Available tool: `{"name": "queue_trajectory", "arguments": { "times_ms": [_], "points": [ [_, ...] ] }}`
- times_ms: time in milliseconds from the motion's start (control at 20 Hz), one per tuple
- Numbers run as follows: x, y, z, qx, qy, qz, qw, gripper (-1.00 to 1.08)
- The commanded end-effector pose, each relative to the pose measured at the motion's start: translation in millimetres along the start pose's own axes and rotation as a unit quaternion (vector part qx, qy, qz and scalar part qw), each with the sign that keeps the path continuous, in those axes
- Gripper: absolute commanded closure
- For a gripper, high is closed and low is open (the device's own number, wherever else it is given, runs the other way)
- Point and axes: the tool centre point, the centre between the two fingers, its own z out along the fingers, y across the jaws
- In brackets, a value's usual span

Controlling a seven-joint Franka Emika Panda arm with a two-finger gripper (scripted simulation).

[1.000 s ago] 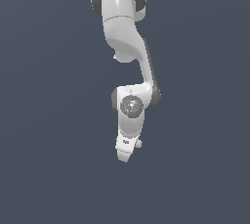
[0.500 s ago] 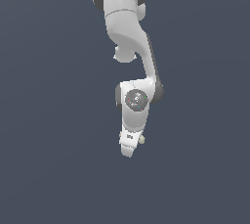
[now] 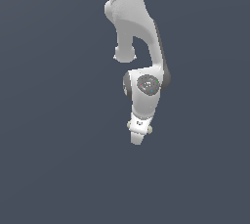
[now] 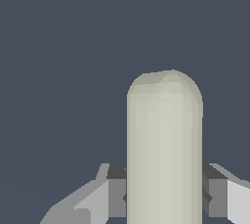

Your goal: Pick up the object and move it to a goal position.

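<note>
Arm: in the exterior view I saw the white Panda arm (image 3: pixel 139 47) hanging down from the upper edge, folded at the elbow, wrist pointed downward against a plain dark blue-grey backdrop.
Gripper: its tip (image 3: pixel 137 139) was the lowest point of the arm; from that camera I could not make out the fingers separately.
Object, exterior view: I could only pick out a small cream bump at each side of the hand (image 3: pixel 149 129), too small to be sure of.
Object, wrist view: here the pale cream peg (image 4: pixel 164 145) filled the middle, rounded end pointing away from the camera.
Claw state: the wrist view showed both dark finger pads (image 4: pixel 116 191) pressed against the peg's sides, closed to its width and holding it.
Surroundings: neither view gave me a surface or marker.
</note>
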Motion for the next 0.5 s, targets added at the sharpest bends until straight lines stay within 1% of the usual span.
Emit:
{"name": "queue_trajectory", "arguments": {
  "times_ms": [0, 250, 450],
  "points": [
    [5, -11, -6, 0.0, 0.0, 0.0, 1.0, 1.08],
    [12, -24, -14, 0.0, 0.0, 0.0, 1.0, 1.08],
    [14, -28, -16, 0.0, 0.0, 0.0, 1.0, 1.08]
  ]
}}
